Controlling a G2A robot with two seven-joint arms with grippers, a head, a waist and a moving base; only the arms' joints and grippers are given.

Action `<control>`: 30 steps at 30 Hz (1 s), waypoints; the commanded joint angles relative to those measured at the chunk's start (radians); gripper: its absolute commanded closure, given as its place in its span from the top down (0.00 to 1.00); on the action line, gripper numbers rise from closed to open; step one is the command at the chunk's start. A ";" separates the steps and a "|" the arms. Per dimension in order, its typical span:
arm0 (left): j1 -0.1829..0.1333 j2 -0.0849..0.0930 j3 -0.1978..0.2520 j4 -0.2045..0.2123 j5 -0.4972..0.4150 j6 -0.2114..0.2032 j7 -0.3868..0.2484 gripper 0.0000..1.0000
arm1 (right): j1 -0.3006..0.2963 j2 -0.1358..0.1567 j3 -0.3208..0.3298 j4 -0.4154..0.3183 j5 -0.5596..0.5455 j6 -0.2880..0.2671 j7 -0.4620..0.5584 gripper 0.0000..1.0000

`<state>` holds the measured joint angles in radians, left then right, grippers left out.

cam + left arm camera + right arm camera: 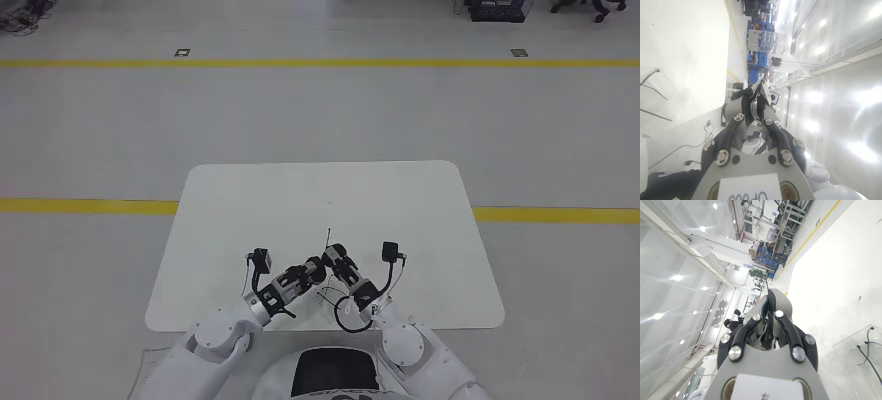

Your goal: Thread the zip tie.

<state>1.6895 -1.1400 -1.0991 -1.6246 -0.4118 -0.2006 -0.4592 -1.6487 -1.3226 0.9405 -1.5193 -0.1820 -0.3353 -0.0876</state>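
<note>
the zip tie (767, 281) is pictured clamped between the fully closed jaws of the right gripper (769, 294). its thin black strap stands clear of the fingertips and ends in what looks like the small square head. the left gripper (758, 88) is held tip to tip with the right one above the worktop (300, 190), just inside the middle of its near edge. the left jaws are drawn together to a narrow slit at the tips, and part of the strap is taken to be pinched between them.

no closed loop is seen in the strap, so the threading itself is judged not yet done. the step in hand is taken to be the handing of the tie from the right gripper to the left. for the next move, the right gripper would need to open and leave the tie in the left one. the head would need to be kept steady and turned the right way. a fine, slow approach is called for, since the strap is springy and the slot is small.

a clear tray (840, 345) is seen on the worktop, by the middle of its near edge, and spare ties (867, 361) are lying in it.
</note>
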 commanded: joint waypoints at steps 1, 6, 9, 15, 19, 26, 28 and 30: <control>0.000 0.001 0.001 -0.001 -0.001 -0.001 -0.001 0.10 | -0.001 0.000 0.001 0.000 -0.002 0.000 0.001 0.00; 0.000 0.003 0.004 -0.001 -0.004 -0.003 -0.004 0.00 | -0.003 -0.002 0.002 -0.002 -0.004 0.002 0.005 0.00; 0.000 0.004 0.005 0.000 -0.003 -0.004 -0.005 0.00 | -0.005 -0.002 0.003 -0.003 -0.005 0.001 0.005 0.00; 0.000 0.007 0.003 0.001 -0.006 -0.007 -0.004 0.00 | -0.008 -0.003 0.006 -0.006 -0.001 -0.005 0.012 0.89; 0.002 0.011 -0.008 -0.002 -0.012 -0.011 -0.006 0.00 | -0.012 -0.002 0.012 -0.012 0.002 -0.005 0.023 1.00; 0.011 0.020 -0.039 -0.009 -0.035 -0.014 -0.033 0.00 | -0.026 0.004 0.035 -0.030 0.003 -0.005 0.035 1.00; 0.012 0.024 -0.052 -0.009 -0.046 -0.013 -0.049 0.00 | -0.030 0.008 0.049 -0.040 0.003 -0.005 0.055 1.00; 0.013 0.028 -0.067 -0.007 -0.051 -0.010 -0.066 0.00 | -0.034 0.015 0.066 -0.053 0.013 -0.005 0.094 1.00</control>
<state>1.7020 -1.1144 -1.1578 -1.6328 -0.4596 -0.2123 -0.5157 -1.6802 -1.3112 0.9968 -1.5656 -0.1752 -0.3400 -0.0161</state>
